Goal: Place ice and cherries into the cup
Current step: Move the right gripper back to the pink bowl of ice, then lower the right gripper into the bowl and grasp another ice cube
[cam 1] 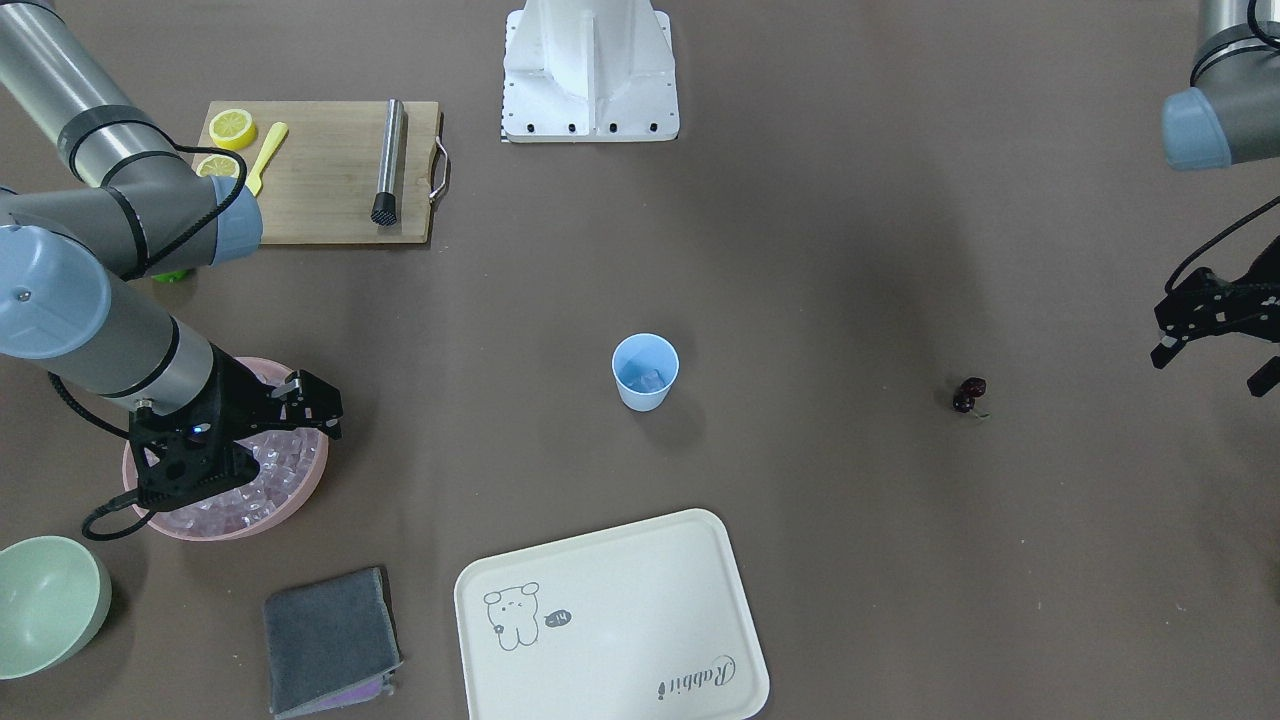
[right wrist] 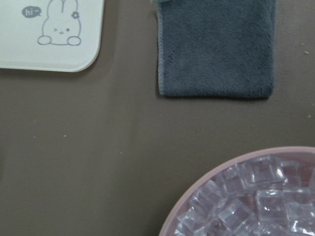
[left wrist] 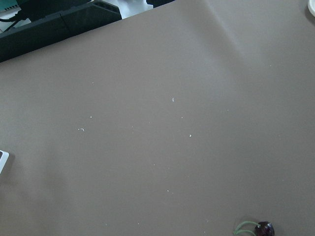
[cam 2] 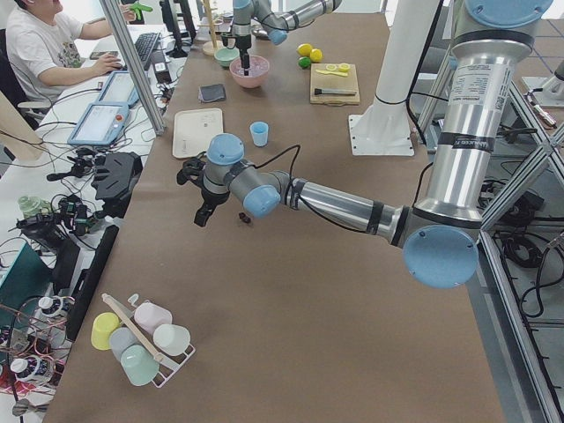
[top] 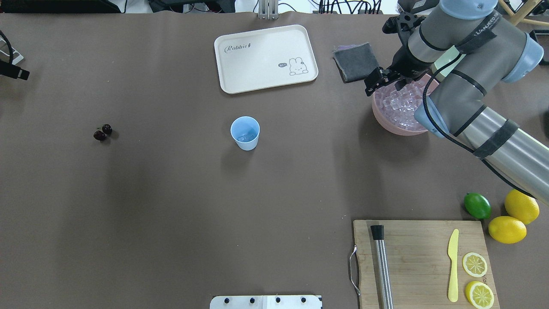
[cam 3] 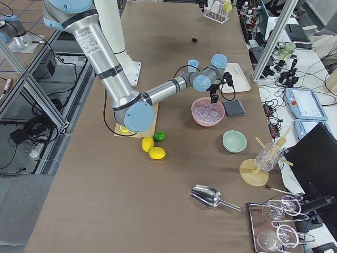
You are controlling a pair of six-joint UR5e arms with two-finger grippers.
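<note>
The light-blue cup stands upright mid-table, also in the overhead view, with a clear ice cube at its bottom. The dark cherries lie on the table well off to the cup's side, also in the overhead view and at the bottom edge of the left wrist view. My right gripper hovers open over the edge of the pink bowl, which is full of ice cubes. My left gripper is open and empty, beside the cherries.
A cream tray and a grey cloth lie near the pink bowl. A pale green bowl sits at the corner. A cutting board carries a metal muddler, a yellow knife and lemon slices; a lime and lemons lie beside it.
</note>
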